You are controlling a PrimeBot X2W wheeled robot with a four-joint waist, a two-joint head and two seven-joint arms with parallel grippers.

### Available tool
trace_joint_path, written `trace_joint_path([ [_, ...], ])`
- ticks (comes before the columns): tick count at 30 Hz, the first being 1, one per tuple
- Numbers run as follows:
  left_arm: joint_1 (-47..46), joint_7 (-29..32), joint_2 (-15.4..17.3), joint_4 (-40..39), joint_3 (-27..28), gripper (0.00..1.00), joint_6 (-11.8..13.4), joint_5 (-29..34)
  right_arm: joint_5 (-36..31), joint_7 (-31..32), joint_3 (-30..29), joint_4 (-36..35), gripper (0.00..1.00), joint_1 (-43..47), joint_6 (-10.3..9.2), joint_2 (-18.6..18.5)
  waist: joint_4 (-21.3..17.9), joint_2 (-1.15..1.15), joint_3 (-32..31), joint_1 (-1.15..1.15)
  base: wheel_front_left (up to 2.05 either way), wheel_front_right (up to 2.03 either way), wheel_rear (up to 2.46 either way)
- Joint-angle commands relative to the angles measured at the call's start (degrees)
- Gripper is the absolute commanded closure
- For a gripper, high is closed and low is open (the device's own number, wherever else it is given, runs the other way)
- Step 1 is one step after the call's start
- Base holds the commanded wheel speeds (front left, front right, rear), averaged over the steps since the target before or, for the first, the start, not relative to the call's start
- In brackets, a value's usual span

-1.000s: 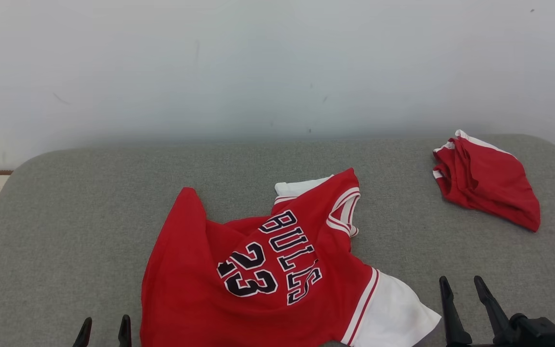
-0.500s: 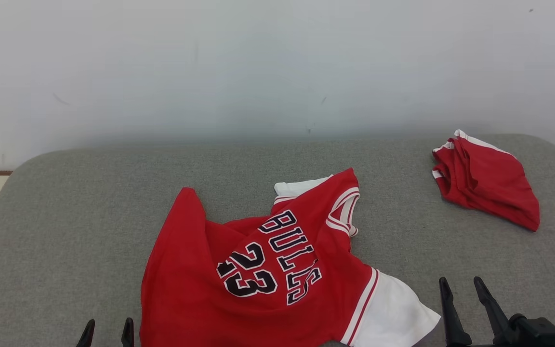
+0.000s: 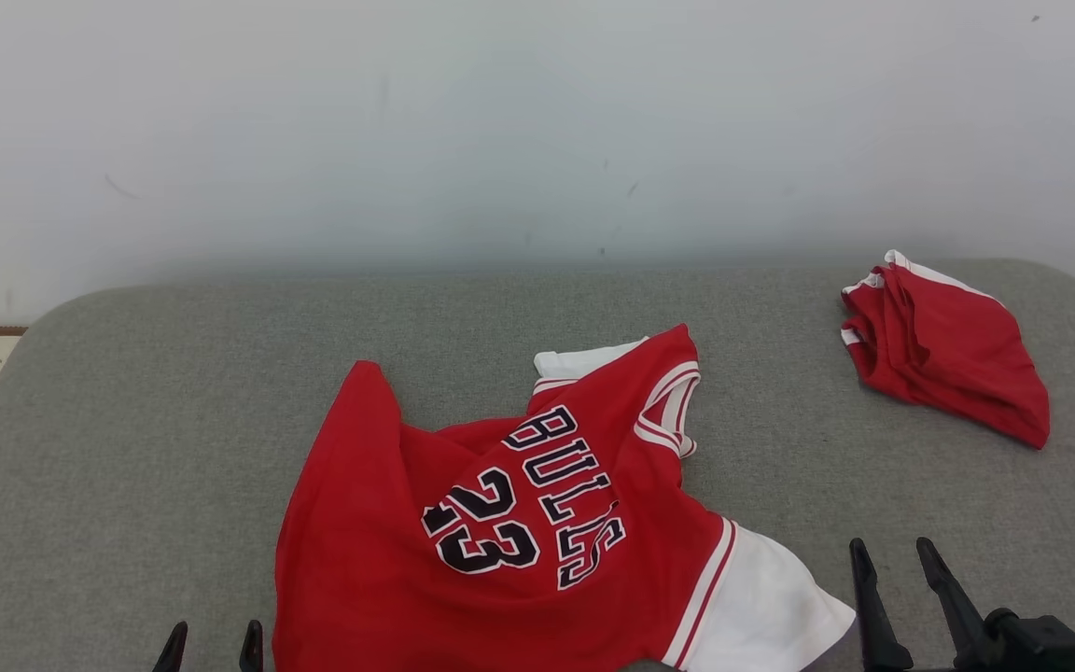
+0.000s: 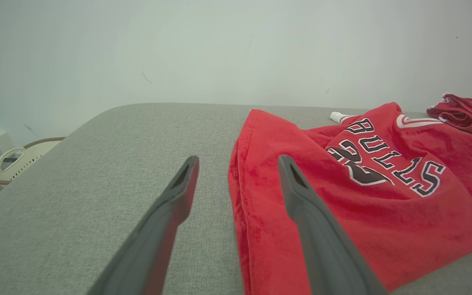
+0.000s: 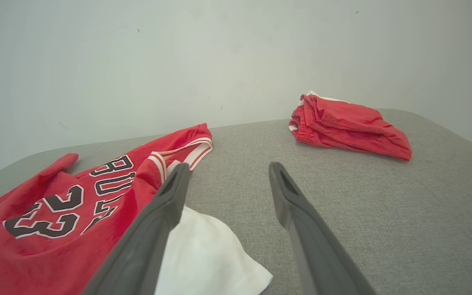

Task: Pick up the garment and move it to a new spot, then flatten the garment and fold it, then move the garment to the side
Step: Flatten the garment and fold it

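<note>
Since a second ago the left gripper (image 3: 213, 637) has been holding still; it and the right gripper (image 3: 891, 549) are standing spread and empty. They are flanking the crumpled red-and-white Bulls jersey (image 3: 500, 523) lying on the grey fabric table (image 3: 127, 420). Pinching both outer edges together should be limiting bunching.

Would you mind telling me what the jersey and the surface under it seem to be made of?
Jersey: likely a thin synthetic knit, matte red; it drapes in soft folds. Surface: grey woven fabric, probably over padding; a fine weave shows and the corners are rounded.
</note>
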Motion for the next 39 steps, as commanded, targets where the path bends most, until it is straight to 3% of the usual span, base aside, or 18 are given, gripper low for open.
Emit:
trace_joint_path([
  [1,-0.12,-0.19,0.44,0.21,-0.08,0.00,0.36,0.27,-0.33,-0.11,0.03,0.13,0.00,0.07,-0.03,0.02,0.02,0.00,0.01,0.00,0.00,0.00,0.00],
  [23,-0.04,-0.19,0.24,1.72,-0.99,0.00,0.16,-2.54,-0.99,1.83,-0.28,2.14,0.00,0.03,-0.04,-0.71,0.26,0.00,0.39,0.00,0.00,0.00,0.00],
  [39,-1.72,-0.19,-1.19,15.43,-4.04,0.00,-2.32,-7.82,-1.60,2.94,0.76,13.73,0.00,-3.73,-0.04,-1.50,0.69,0.00,1.23,0.00,0.00,0.00,0.00],
])
